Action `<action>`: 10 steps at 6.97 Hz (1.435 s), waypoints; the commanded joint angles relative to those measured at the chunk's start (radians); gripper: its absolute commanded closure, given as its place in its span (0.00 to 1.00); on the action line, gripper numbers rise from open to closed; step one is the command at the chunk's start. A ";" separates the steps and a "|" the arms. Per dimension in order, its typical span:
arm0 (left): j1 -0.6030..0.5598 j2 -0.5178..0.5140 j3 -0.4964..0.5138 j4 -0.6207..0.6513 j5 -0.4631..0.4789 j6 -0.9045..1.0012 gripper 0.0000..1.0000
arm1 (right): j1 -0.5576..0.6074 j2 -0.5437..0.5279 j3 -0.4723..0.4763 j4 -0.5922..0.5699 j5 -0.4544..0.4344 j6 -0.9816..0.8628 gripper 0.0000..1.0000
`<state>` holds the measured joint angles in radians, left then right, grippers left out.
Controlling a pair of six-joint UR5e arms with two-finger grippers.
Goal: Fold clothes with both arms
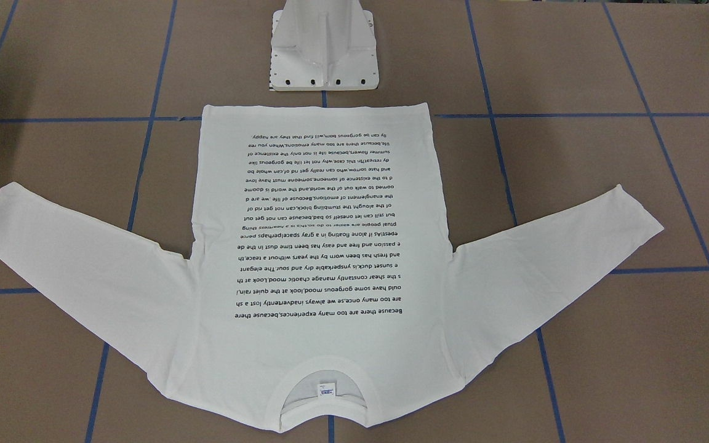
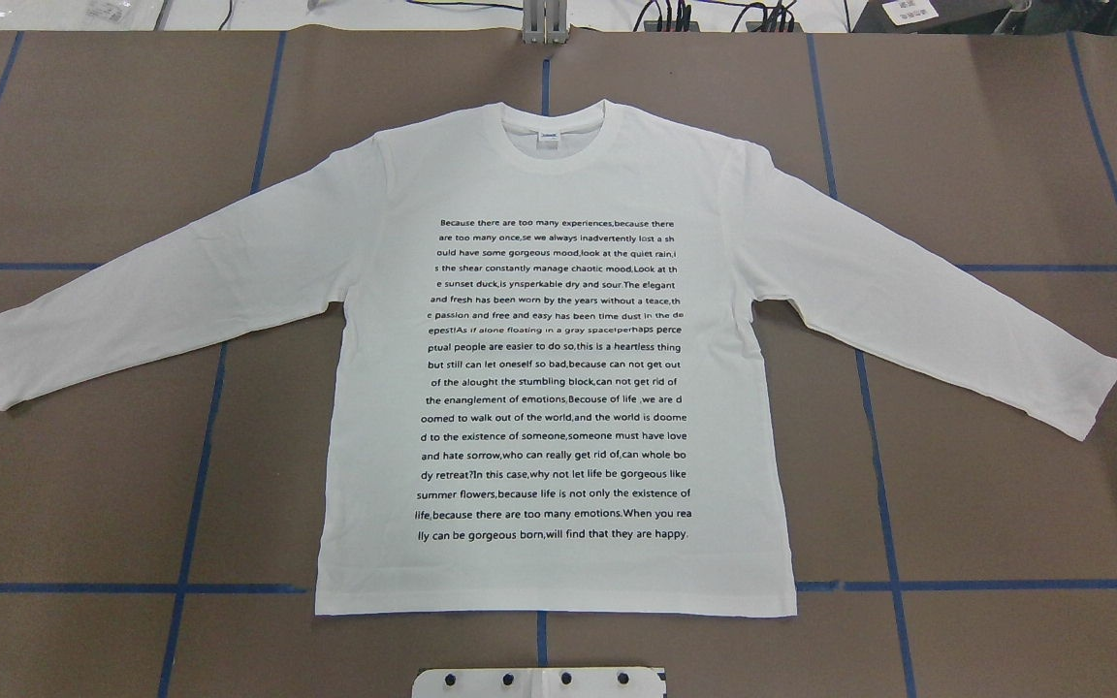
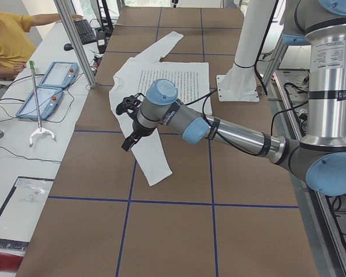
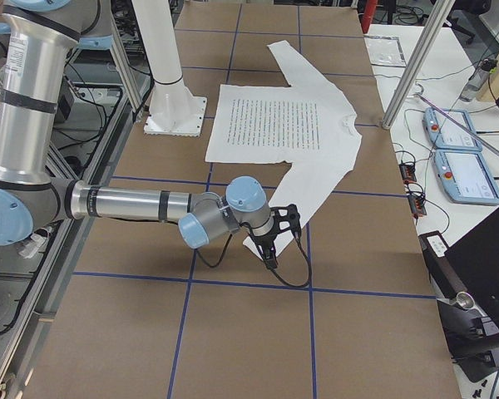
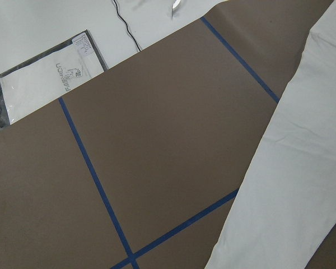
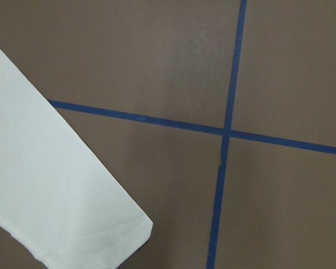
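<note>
My left gripper (image 3: pixel 128 138) hangs above the table near the shirt's left cuff, and my right gripper (image 4: pixel 270 249) hangs near the right cuff. Both show only from the side, so I cannot tell whether their jaws stand apart or together. Neither seems to touch the cloth. I judge the white long-sleeved cotton T-shirt (image 2: pixel 558 388) to be light, limp and quick to crease, and likely to slide on the smooth cover. I would pinch it at the cuffs, shoulders or hem corners, both sides together, and lift low. It lies flat and print-up in the middle of the brown paper-covered table (image 2: pixel 83 504). Its hem (image 2: pixel 558 609) is toward my edge and its ribbed round collar (image 2: pixel 520 155), with a small neck label (image 2: pixel 549 139), is toward the far edge. The left sleeve (image 2: pixel 132 320) and right sleeve (image 2: pixel 956 330) angle out toward the table's ends. A block of small black text (image 2: pixel 554 378) fills the front. Blue tape lines (image 2: pixel 200 485) grid the table, and my white pedestal base (image 1: pixel 324 55) stands just off the hem.
</note>
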<state>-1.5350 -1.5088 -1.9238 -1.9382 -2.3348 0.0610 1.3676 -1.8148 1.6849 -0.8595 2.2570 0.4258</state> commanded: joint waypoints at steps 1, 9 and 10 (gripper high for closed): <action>0.000 0.001 -0.001 0.001 -0.008 0.000 0.00 | -0.204 0.014 -0.160 0.325 -0.161 0.282 0.01; -0.002 0.047 0.002 -0.059 -0.035 0.002 0.00 | -0.311 0.100 -0.289 0.333 -0.189 0.297 0.26; -0.002 0.047 0.005 -0.059 -0.035 0.002 0.00 | -0.311 0.100 -0.290 0.335 -0.189 0.297 0.30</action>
<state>-1.5369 -1.4625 -1.9226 -1.9963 -2.3700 0.0629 1.0583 -1.7265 1.4075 -0.5264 2.0679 0.7225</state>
